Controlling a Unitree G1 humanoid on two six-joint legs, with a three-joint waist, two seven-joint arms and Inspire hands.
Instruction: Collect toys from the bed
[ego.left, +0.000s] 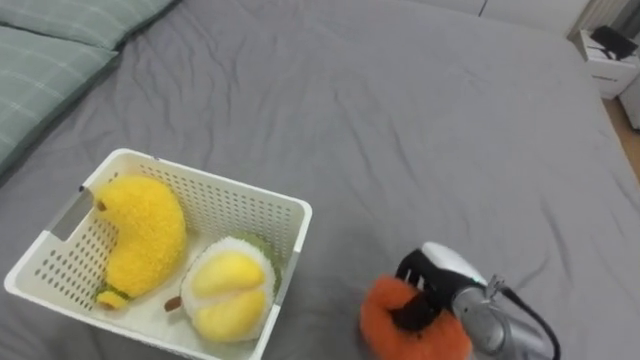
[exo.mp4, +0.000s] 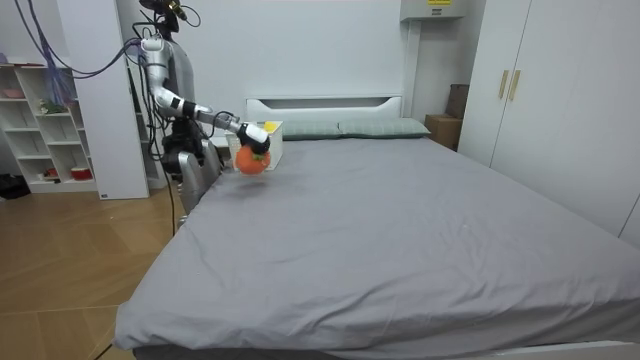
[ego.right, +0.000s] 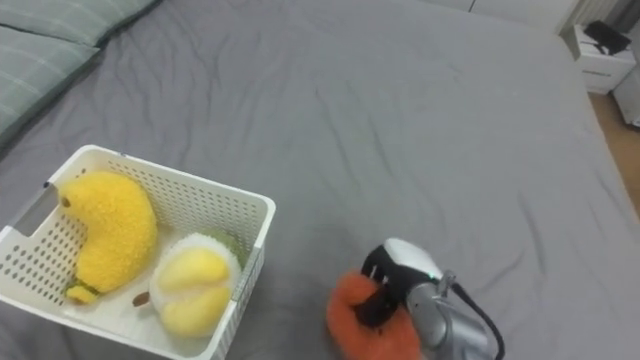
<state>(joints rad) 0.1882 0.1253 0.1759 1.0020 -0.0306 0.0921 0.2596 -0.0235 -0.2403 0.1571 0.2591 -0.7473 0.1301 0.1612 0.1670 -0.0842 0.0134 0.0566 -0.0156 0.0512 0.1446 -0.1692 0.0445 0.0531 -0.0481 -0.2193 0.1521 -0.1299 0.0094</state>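
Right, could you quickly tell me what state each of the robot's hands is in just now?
Left hand: cannot be told.
Right hand: closed on the orange plush toy.

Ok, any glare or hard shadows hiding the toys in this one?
Eye views: no glare, even light; the white basket throws only a soft shadow on the grey bed beside it, and the orange toy in the right robot hand reads clearly. Room view: evenly lit, with a faint shadow on the bed under the toy.
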